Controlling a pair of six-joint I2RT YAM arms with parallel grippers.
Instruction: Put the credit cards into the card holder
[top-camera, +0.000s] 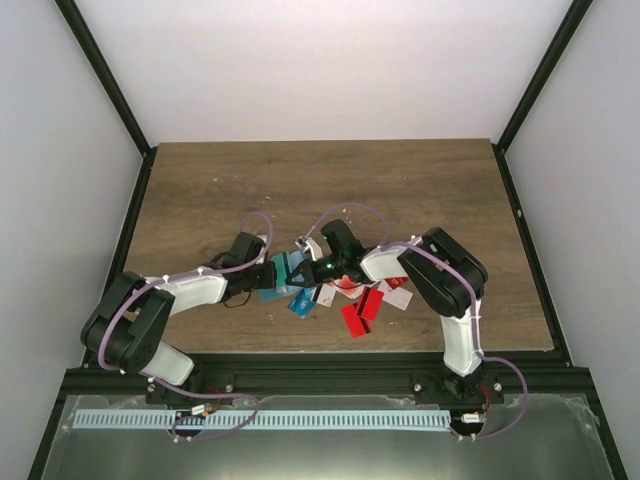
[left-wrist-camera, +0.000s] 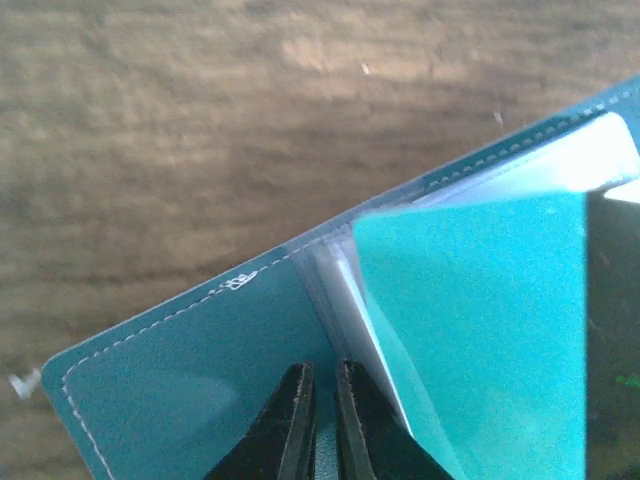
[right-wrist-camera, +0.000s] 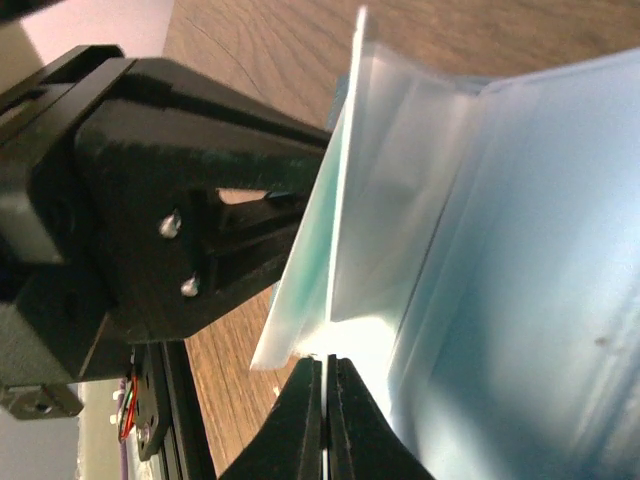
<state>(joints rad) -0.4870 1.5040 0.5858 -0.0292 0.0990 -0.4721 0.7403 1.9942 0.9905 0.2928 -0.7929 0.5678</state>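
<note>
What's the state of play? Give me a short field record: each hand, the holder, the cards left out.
left hand: nearly shut but empty, just over the card holder's cover
right hand: shut on a teal-green card, held edge-on at the pale slots
card holder: open, mid-table between the two arms
loose cards: red, blue and white, on the table beside the holder, towards the right arm
progress: held card mostly outside the slots

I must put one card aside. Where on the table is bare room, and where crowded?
Bare: the far half of the table, up to the back wall, and the strip between the right arm and right edge. Crowded: near middle, around the card holder and credit cards.
</note>
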